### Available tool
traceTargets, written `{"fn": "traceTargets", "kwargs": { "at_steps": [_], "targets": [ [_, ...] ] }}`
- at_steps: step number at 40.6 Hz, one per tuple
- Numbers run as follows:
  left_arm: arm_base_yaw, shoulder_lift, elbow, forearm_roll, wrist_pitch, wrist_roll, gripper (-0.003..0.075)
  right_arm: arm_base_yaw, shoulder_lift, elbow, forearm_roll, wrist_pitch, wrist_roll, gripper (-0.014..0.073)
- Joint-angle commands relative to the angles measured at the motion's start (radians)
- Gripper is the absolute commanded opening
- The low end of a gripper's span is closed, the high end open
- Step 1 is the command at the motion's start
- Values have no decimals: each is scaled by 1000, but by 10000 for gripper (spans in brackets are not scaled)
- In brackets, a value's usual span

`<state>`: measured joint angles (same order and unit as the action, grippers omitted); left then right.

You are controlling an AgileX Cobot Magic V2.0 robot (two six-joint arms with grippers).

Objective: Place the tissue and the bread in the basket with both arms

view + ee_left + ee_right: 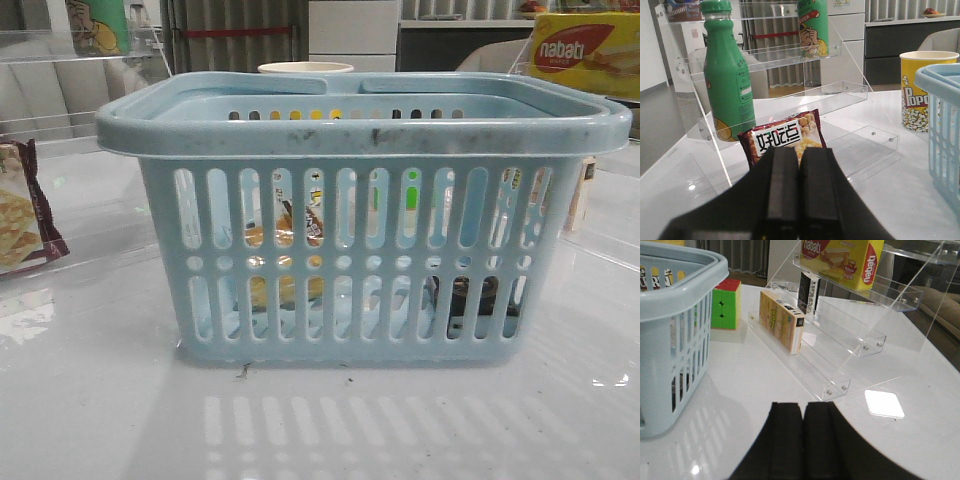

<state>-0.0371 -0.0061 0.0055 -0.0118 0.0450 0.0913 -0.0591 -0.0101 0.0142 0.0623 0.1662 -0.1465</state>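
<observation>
The pale blue basket stands in the middle of the table and fills the front view. Through its slots I see the golden bread with its dark label on the left inside, and the blackish tissue low on the right inside. Neither arm shows in the front view. My left gripper is shut and empty, left of the basket and pointing at a cracker bag. My right gripper is shut and empty over bare table, right of the basket.
A maroon-edged cracker bag leans on a clear acrylic shelf beside a green bottle. A popcorn cup stands behind the basket. On the right, another shelf holds a nabati box and a yellow carton, near a puzzle cube.
</observation>
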Motion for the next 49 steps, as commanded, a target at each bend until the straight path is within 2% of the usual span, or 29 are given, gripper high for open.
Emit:
{"fn": "traceTargets", "kwargs": {
  "at_steps": [1, 17, 24, 49],
  "targets": [
    [-8, -18, 2, 2, -89, -8, 90, -6, -19, 15, 9, -166, -10, 56],
    [-8, -18, 2, 2, -89, -8, 90, -2, -19, 15, 5, -203, -4, 56],
    [-8, -18, 2, 2, -89, -8, 90, 11, -19, 15, -116, -247, 146, 56],
    [-8, -18, 2, 2, -89, -8, 90, 16, -19, 15, -114, -251, 146, 56]
  ]
}}
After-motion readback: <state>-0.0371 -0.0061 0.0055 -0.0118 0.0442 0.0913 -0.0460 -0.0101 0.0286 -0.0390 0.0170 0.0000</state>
